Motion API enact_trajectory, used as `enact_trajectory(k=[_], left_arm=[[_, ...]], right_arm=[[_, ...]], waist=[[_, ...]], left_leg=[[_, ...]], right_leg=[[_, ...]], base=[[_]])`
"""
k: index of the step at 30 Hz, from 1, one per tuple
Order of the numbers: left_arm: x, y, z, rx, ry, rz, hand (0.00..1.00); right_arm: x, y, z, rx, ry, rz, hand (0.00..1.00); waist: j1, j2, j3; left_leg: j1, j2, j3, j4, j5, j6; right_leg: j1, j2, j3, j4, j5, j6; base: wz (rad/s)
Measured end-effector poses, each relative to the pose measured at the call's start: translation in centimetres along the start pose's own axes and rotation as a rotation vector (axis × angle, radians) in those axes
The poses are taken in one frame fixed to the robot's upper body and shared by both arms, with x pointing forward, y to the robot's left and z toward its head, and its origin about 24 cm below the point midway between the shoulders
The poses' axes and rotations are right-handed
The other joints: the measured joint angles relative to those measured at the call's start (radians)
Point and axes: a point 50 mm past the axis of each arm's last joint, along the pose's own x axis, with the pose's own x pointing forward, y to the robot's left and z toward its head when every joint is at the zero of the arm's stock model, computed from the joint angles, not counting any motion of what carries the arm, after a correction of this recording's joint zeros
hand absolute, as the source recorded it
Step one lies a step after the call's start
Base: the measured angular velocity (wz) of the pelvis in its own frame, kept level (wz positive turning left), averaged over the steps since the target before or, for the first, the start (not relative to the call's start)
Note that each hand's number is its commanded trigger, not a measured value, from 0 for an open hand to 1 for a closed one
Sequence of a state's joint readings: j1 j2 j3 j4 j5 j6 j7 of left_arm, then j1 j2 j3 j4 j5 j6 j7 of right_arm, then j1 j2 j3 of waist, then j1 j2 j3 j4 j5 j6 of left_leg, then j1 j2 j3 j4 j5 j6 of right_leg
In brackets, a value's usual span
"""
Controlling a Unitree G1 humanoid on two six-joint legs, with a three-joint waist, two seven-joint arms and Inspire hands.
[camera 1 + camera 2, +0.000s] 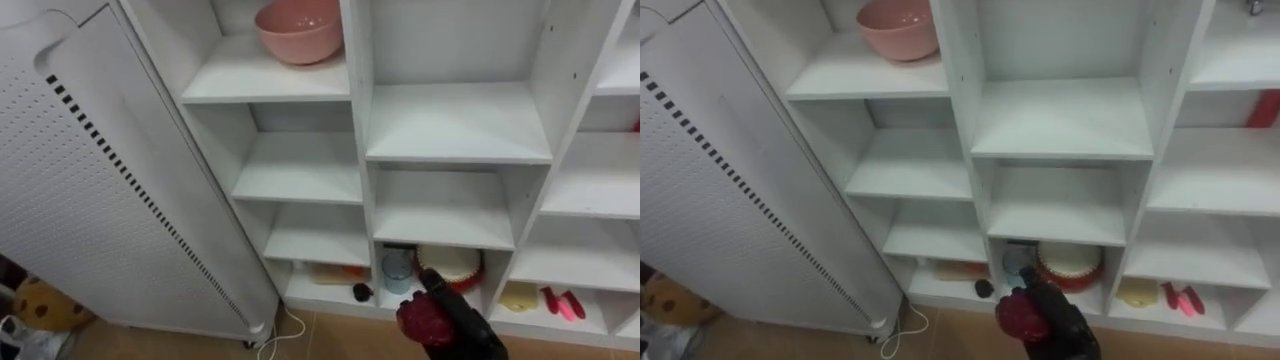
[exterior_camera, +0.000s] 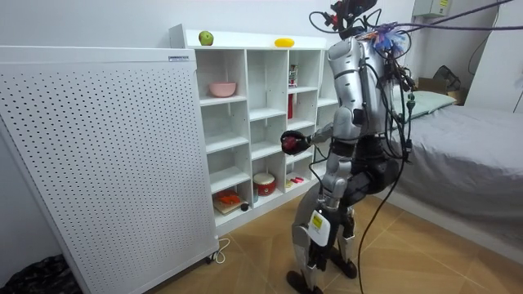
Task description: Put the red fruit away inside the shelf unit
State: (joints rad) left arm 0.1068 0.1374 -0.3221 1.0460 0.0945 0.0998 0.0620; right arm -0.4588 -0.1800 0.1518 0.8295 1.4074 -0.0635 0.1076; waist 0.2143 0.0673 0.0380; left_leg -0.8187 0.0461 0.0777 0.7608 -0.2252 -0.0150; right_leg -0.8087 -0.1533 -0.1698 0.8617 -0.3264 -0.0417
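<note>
The robot stands facing a white shelf unit (image 1: 360,150), its right hand (image 1: 458,322) raised in front of the bottom row. The fingers are curled round a dark red fruit (image 1: 424,318), rounded, with a bumpy and slightly glossy skin; it is held in the air before the middle bottom compartment, not yet inside any shelf.

Behind the fruit, that compartment holds a round red-rimmed container with a pale top (image 1: 451,264), and a clear bluish cup (image 1: 397,270) just to its left. In the bottom compartment to the left lies a flat orange-tan item (image 1: 325,274), with a small dark thing at the front edge. The one to the right holds a yellowish piece (image 1: 520,297) and pink-red pieces (image 1: 563,303).

Higher up, in the left column, a pink bowl (image 1: 298,28) stands on its shelf. On top of the unit sit a green apple (image 2: 206,37) and a yellow fruit (image 2: 283,42). A white perforated panel (image 1: 80,180) stands beside the unit on the left.
</note>
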Motion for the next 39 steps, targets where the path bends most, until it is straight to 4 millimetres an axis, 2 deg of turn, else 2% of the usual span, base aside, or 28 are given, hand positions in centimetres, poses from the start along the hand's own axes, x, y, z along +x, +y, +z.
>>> enact_trajectory(k=[4,6,9,12,14,17,22,25,31,34,36,37,39], left_arm=[[0.0,0.0,0.3,-0.010,-0.010,-0.003,0.00],[0.0,0.1,0.3,-0.009,-0.011,-0.001,0.00],[0.0,0.2,0.7,-0.010,-0.030,0.013,0.00],[0.0,0.8,0.6,-0.044,-0.028,0.027,0.00],[-0.1,1.3,0.3,-0.053,-0.022,0.037,0.00],[-0.2,2.6,-0.1,-0.041,-0.028,0.073,0.00],[-0.4,4.2,-0.3,-0.024,-0.041,0.141,0.00],[-0.6,4.6,-0.5,-0.020,-0.040,0.167,0.00],[-0.8,4.9,-0.6,-0.021,-0.052,0.197,0.00],[-0.9,5.0,-0.6,-0.025,-0.061,0.212,0.00],[-1.0,5.1,-0.6,-0.039,-0.066,0.223,0.00],[-1.1,5.2,-0.7,-0.048,-0.068,0.233,0.00],[-1.1,5.4,-0.9,-0.058,-0.066,0.254,0.00]], right_arm=[[0.2,0.1,1.5,0.058,-0.045,-0.003,1.00],[0.4,0.5,2.1,0.087,-0.059,0.007,1.00],[0.9,1.3,2.7,0.142,-0.080,0.021,1.00],[1.6,2.8,3.4,0.179,-0.073,0.054,1.00],[2.0,3.6,3.8,0.200,-0.076,0.068,1.00],[2.6,5.4,5.8,0.223,-0.117,0.110,1.00],[2.7,6.3,7.6,0.233,-0.159,0.120,1.00],[2.7,7.1,8.6,0.224,-0.175,0.114,1.00],[3.0,9.1,10.2,0.239,-0.217,0.097,1.00],[3.1,9.5,10.6,0.253,-0.227,0.077,1.00],[2.9,9.7,11.3,0.262,-0.246,0.068,0.52],[2.8,9.8,11.8,0.266,-0.261,0.057,0.00],[2.7,9.7,12.2,0.278,-0.268,0.022,0.00]], waist=[[0.018,0.001,0.0000],[0.018,-0.001,0.0006],[0.038,-0.005,0.0008],[0.038,-0.019,0.0027],[0.041,-0.029,0.0030],[0.040,-0.034,0.0065],[0.042,-0.044,0.0078],[0.041,-0.045,0.0069],[0.041,-0.047,0.0057],[0.041,-0.047,0.0054],[0.040,-0.046,0.0045],[0.040,-0.045,0.0041],[0.040,-0.044,0.0032]], left_leg=[[-0.038,-0.001,0.000,0.037,-0.014,0.011],[-0.044,-0.008,0.000,0.038,-0.016,0.013],[-0.044,-0.010,0.002,0.037,-0.017,0.015],[-0.045,-0.016,0.000,0.029,-0.016,0.015],[-0.045,-0.017,-0.003,0.028,-0.016,0.014],[-0.050,-0.023,-0.010,0.032,-0.016,0.015],[-0.086,-0.022,-0.011,0.039,-0.014,0.023],[-0.107,-0.025,-0.012,0.041,-0.012,0.027],[-0.114,-0.026,-0.011,0.043,-0.010,0.032],[-0.123,-0.026,-0.014,0.055,-0.011,0.032],[-0.136,-0.027,-0.014,0.070,-0.013,0.035],[-0.142,-0.028,-0.015,0.080,-0.014,0.035],[-0.145,-0.032,-0.020,0.091,-0.014,0.036]], right_leg=[[-0.027,-0.007,0.001,0.033,-0.016,0.004],[-0.031,-0.020,-0.007,0.040,-0.022,0.005],[-0.030,-0.022,-0.011,0.040,-0.023,0.006],[-0.027,-0.040,-0.025,0.041,-0.030,0.000],[-0.024,-0.040,-0.028,0.040,-0.032,0.002],[-0.017,-0.047,-0.040,0.040,-0.034,0.007],[-0.034,-0.057,-0.062,0.038,-0.043,0.013],[-0.049,-0.073,-0.077,0.039,-0.043,0.014],[-0.052,-0.074,-0.084,0.040,-0.043,0.014],[-0.058,-0.073,-0.085,0.047,-0.043,0.014],[-0.069,-0.077,-0.084,0.062,-0.047,0.015],[-0.074,-0.080,-0.085,0.072,-0.049,0.014],[-0.073,-0.086,-0.087,0.085,-0.054,0.015]], base=[[0.13],[0.13],[0.02],[0.12],[0.11],[0.13],[0.14],[0.09],[0.03],[0.04],[0.04],[0.05],[0.08]])
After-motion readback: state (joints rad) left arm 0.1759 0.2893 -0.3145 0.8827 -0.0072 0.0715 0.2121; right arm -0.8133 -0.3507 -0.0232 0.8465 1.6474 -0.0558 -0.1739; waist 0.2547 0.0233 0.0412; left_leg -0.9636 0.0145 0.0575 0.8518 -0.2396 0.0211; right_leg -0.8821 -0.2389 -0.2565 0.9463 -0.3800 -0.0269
